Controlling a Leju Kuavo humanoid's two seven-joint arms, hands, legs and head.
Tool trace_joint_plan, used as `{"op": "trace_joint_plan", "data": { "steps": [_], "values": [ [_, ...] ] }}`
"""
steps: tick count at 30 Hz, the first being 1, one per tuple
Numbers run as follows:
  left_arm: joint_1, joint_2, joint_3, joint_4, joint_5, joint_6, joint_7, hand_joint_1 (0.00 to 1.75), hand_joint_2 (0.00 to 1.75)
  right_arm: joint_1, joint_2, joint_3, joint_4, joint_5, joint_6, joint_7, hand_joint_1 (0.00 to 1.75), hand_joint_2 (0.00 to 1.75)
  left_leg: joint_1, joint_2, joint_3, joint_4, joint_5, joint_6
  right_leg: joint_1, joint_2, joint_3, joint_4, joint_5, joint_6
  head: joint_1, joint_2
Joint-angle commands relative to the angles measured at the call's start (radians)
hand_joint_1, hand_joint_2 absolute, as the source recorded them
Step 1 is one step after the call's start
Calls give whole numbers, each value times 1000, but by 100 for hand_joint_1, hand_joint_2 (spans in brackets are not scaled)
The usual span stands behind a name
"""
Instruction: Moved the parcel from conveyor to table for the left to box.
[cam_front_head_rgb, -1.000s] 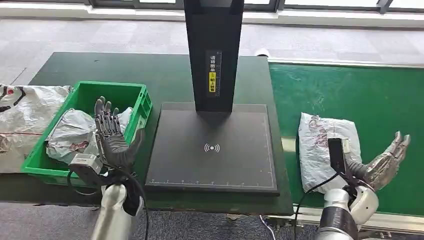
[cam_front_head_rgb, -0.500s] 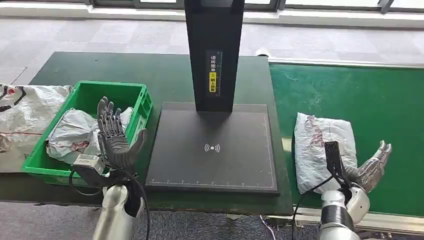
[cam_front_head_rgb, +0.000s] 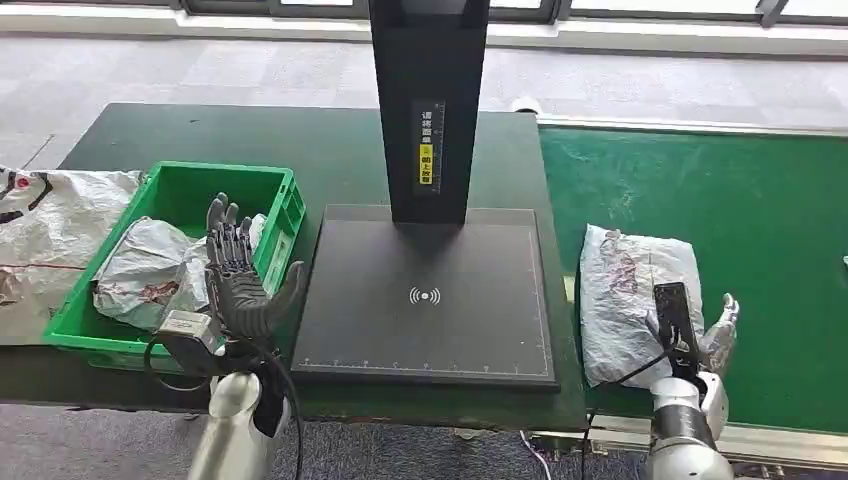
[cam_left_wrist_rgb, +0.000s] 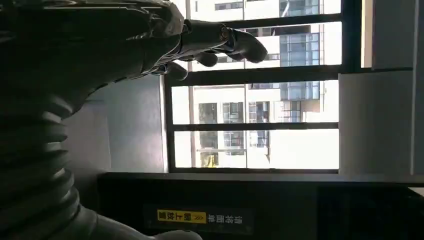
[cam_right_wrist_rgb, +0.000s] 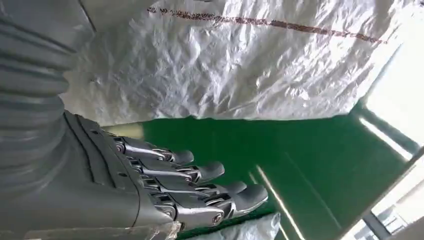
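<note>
While the crinkled white plastic-wrapped parcel (cam_front_head_rgb: 636, 300) lies on the green conveyor belt (cam_front_head_rgb: 740, 210), we see our right hand (cam_front_head_rgb: 712, 335) just beside its near right edge, fingers straight and apart, holding nothing. Our left hand (cam_front_head_rgb: 240, 275) is raised with fingers spread beside the green plastic crate (cam_front_head_rgb: 282, 215).

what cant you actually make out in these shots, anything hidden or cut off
- Head view: the right hand sits beside the parcel; contact cannot be told, because the wrist camera bracket covers that edge.
- Head view: the left hand hides part of the green box and the bags in it.
- Head view: the scanner post is cut off by the top edge.
- Right wrist view: the parcel's markings are too blurred to read.
</note>
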Motion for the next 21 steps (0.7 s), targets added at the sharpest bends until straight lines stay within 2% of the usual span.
{"op": "trace_joint_plan", "data": {
  "steps": [1,13,14,21],
  "values": [
    [64,-13,-49,32,-17,21,5,0,175,-62,-48,19,141,40,25,82,0,175,0,2,3,-2,-1,0,0,2,2,-1,0,0,0,0],
    [93,-18,-31,17,-40,28,5,0,175,-64,-45,153,179,174,181,257,0,175,0,3,4,-2,-1,0,0,3,3,-3,0,0,0,0],
    [95,-18,-28,13,-41,30,5,0,175,-64,-43,164,180,185,188,266,175,175,0,3,3,-2,-1,0,0,3,2,-2,0,0,0,0],
    [111,-18,-18,-1,-44,39,5,0,175,-84,-32,178,181,196,210,289,175,175,0,4,3,-2,-1,0,0,4,2,-1,0,0,0,0]
  ]
}}
